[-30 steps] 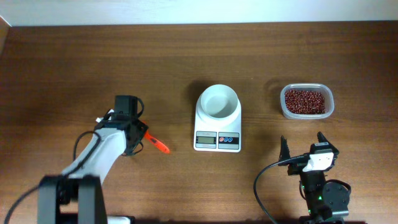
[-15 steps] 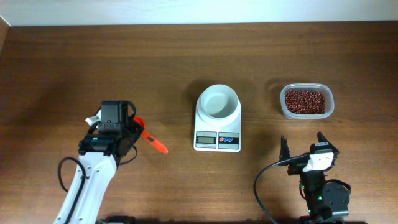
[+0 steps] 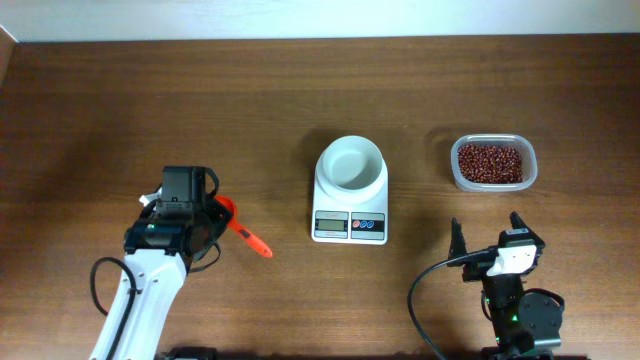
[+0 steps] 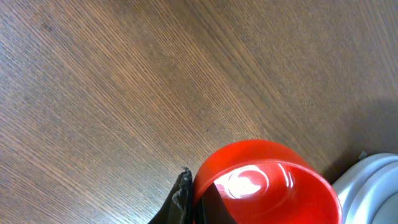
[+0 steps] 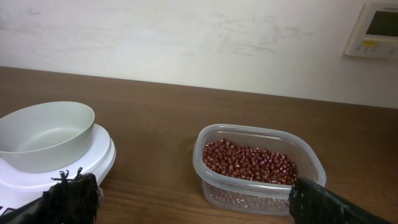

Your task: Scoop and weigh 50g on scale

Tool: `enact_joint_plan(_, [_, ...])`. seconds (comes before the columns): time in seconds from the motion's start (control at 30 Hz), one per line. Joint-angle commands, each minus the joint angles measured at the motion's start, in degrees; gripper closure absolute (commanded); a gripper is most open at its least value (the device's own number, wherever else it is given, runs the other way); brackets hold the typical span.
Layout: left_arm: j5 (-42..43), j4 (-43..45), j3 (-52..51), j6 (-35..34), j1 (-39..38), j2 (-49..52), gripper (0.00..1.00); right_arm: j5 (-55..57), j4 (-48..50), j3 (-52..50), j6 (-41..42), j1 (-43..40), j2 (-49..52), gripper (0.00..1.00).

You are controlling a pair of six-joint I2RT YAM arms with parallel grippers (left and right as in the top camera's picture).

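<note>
The white scale (image 3: 349, 226) stands mid-table with a round white bowl (image 3: 351, 164) on its platform. It also shows at the left of the right wrist view as scale (image 5: 99, 163) and bowl (image 5: 47, 133). My left gripper (image 3: 203, 215) is left of the scale, shut on the rim of a red scoop (image 3: 228, 209) whose handle points toward the lower right. The left wrist view shows the gripper (image 4: 195, 190) pinching the scoop's cup (image 4: 267, 183) above bare wood. My right gripper (image 3: 487, 229) stands open near the front edge, short of a clear tub of red beans (image 3: 492, 162); nothing lies between its fingers (image 5: 69, 196).
The bean tub (image 5: 255, 163) sits right of the scale with a strip of wood between them. A white wall rises behind the table's far edge. A black cable (image 3: 425, 285) loops beside the right arm's base.
The left arm has raised its gripper and turned it slightly, carrying the red scoop along. The right arm has not moved.
</note>
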Motion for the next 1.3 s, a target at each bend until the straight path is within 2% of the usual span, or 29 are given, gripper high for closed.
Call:
enact_joint_plan(0.0, [0.44,-0.74,-0.31,0.92,0.13,-0.79,1.0,0.5,-0.07,-0.5,-0.2,0.57,-0.59,0.01])
enact_joint_plan(0.57, [0.46,-4.52,-0.28,0.92,0.13,-12.41,1.0,0.5,-0.04,-0.5,-0.2,0.57,-0.59,0.01])
enact_joint_plan(1.27, [1.11,-6.4,-0.28,0.9,-0.57,-13.05,1.0,0.5,-0.04,-0.5,-0.2,0.57,-0.59,0.01])
